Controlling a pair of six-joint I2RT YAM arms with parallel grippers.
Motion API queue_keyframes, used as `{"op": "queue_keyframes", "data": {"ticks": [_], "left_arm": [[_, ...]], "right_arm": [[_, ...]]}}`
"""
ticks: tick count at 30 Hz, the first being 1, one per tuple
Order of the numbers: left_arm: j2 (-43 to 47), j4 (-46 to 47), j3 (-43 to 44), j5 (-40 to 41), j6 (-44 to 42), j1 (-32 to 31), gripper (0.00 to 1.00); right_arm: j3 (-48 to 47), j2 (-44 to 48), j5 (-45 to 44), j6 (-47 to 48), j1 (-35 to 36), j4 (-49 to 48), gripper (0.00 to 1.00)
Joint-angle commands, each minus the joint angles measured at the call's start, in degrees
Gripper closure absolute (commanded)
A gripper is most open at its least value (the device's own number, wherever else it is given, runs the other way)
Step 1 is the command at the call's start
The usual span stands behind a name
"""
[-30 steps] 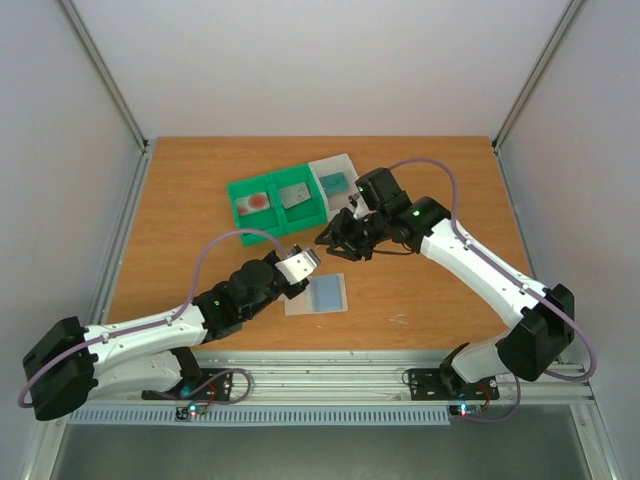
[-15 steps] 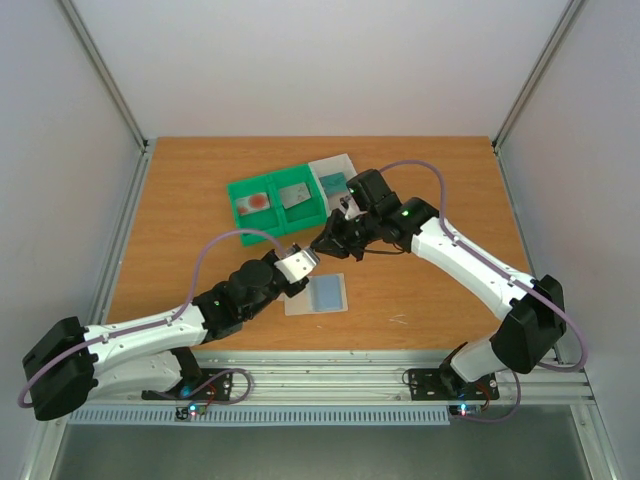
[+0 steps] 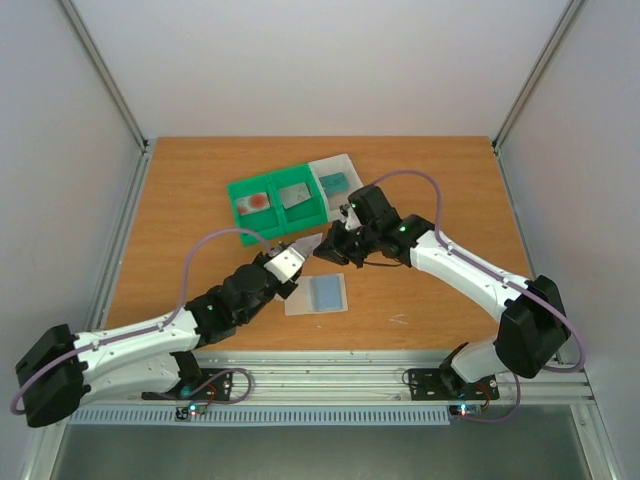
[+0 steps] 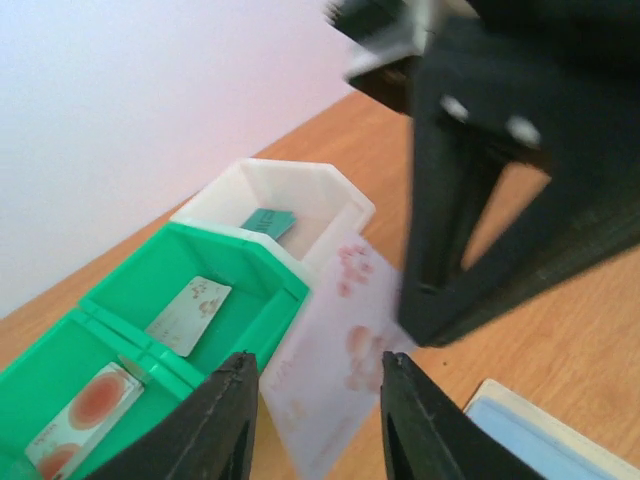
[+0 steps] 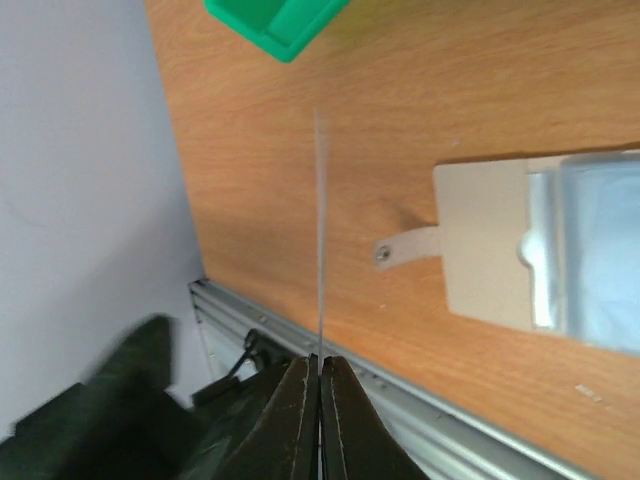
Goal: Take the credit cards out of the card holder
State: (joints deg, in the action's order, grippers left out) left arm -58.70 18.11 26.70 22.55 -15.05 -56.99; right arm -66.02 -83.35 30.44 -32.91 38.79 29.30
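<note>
The right end effector (image 5: 320, 362) was clamped shut on a pale card (image 4: 335, 365) with pink blotches, held off the tabletop (image 3: 440, 190) above its middle. The left end effector (image 4: 316, 368) stood partly open just beside that card, fingers (image 4: 228, 420) on either side; contact could not be made out.

The card holder (image 5: 492, 248) lay flat below them, toward the tabletop's near edge, a blue card (image 3: 327, 291) showing in it. From the right wrist the held card was a thin edge-on line and the holder ran out of frame. From the left wrist the right end effector was a dark blur.
</note>
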Motion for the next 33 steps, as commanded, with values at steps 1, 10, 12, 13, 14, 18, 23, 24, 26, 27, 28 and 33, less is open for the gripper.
{"op": "queue_keyframes", "data": {"ticks": [1, 10, 12, 13, 14, 18, 23, 24, 26, 27, 28, 33], "left_arm": [[6.1, -5.8, 0.9, 3.3, 10.8, 0.4, 0.58], [14.7, -26.4, 7.4, -16.0, 36.3, 9.6, 0.44], [14.5, -30.5, 10.0, -20.1, 41.9, 11.7, 0.41], [14.3, -33.1, 11.5, -21.8, 43.3, 12.7, 0.41], [14.1, -34.7, 12.7, -24.1, 45.1, 13.5, 0.41], [13.1, -34.7, 15.4, -37.1, 49.6, 16.3, 0.38], [11.0, -33.7, 18.1, -47.1, 57.4, 17.6, 0.33], [11.0, -33.8, 18.4, -47.6, 58.0, 17.7, 0.33], [11.6, -34.1, 18.7, -47.1, 59.5, 17.6, 0.3], [11.9, -33.7, 18.5, -46.8, 60.2, 17.7, 0.29], [12.2, -32.9, 18.1, -46.6, 61.2, 17.6, 0.28], [12.4, -24.0, 15.6, -50.0, 65.8, 17.6, 0.27]], "right_arm": [[3.7, 3.0, -4.2, 5.6, -0.7, -5.3, 0.99], [12.4, 10.2, -2.2, 17.4, -3.5, -14.1, 0.99], [14.8, 12.6, -0.4, 18.9, -4.4, -16.1, 0.99], [15.8, 14.0, 1.2, 19.2, -4.8, -17.7, 0.99], [16.7, 15.0, 2.9, 19.2, -5.1, -18.8, 0.99], [21.9, 19.9, 11.3, 17.2, -5.5, -27.1, 0.99], [24.4, 27.3, 12.6, 15.5, -5.5, -28.5, 0.99], [24.1, 28.6, 11.6, 15.5, -5.5, -26.7, 0.99], [23.1, 30.3, 9.3, 16.8, -5.5, -22.4, 0.99], [22.4, 31.0, 8.9, 18.1, -5.5, -20.5, 0.99], [21.6, 31.6, 7.9, 19.3, -5.5, -18.1, 0.99], [20.3, 35.6, 11.2, 20.0, -5.5, -17.6, 0.99]]}}
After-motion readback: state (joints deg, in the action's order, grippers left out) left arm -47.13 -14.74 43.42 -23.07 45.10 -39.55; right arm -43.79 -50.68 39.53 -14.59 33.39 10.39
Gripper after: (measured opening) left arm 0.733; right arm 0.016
